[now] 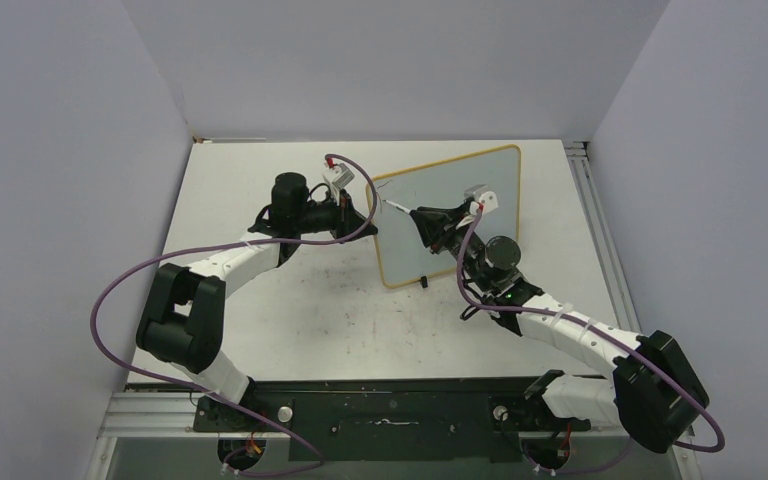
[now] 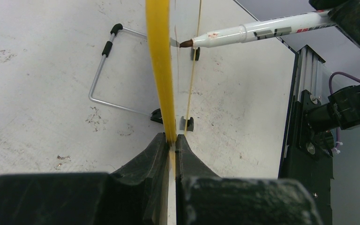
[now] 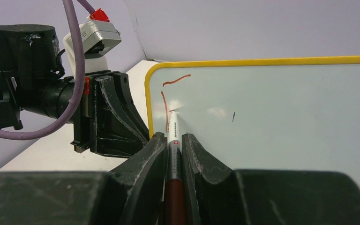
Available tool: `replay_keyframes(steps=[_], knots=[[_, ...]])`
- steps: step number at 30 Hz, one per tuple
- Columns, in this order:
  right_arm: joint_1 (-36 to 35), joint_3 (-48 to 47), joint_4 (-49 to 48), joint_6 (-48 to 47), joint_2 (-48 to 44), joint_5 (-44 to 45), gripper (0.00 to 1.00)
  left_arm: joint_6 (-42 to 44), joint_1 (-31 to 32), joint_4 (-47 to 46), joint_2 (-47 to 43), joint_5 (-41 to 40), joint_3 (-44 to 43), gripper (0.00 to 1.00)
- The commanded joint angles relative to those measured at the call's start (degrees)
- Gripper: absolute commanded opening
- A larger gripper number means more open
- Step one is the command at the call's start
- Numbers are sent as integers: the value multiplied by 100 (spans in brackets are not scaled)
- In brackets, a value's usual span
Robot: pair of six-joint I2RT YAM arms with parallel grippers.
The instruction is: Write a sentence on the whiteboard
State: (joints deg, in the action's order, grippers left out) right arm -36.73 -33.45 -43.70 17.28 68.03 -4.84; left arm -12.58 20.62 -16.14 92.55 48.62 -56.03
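The right gripper [image 3: 174,137] pinches a marker [image 2: 243,33], tip against the whiteboard [image 3: 286,117] beside two red strokes [image 3: 176,79]; the left gripper [image 2: 172,138] clamps the board's yellow frame [image 2: 161,70].

I log the whiteboard [image 3: 272,117]: pale white face, yellow frame. The strokes [image 3: 176,79] on it are reddish-brown. The marker [image 2: 248,32]: white barrel, black print, brown tip, red smudges. The left gripper [image 2: 172,140] and right gripper [image 3: 174,138] are black. Cable [image 3: 73,56] purple. Table [image 2: 37,70] off-white, grey-speckled.

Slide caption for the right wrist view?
Right fingers hold a marker to the whiteboard, first red strokes drawn.
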Motion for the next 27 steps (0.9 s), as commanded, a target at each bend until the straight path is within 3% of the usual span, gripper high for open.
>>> replay_keyframes(steps=[1, 14, 27], knots=[[110, -127, -243, -114, -145, 257, 5, 10, -14, -71, -47, 198, -238, 0], [133, 11, -192, -93, -552, 122, 5, 18, -14, -63, -46, 195, -246, 0], [409, 133, -345, 116, -348, -120, 5, 27, -14, -56, -36, 205, -243, 0]])
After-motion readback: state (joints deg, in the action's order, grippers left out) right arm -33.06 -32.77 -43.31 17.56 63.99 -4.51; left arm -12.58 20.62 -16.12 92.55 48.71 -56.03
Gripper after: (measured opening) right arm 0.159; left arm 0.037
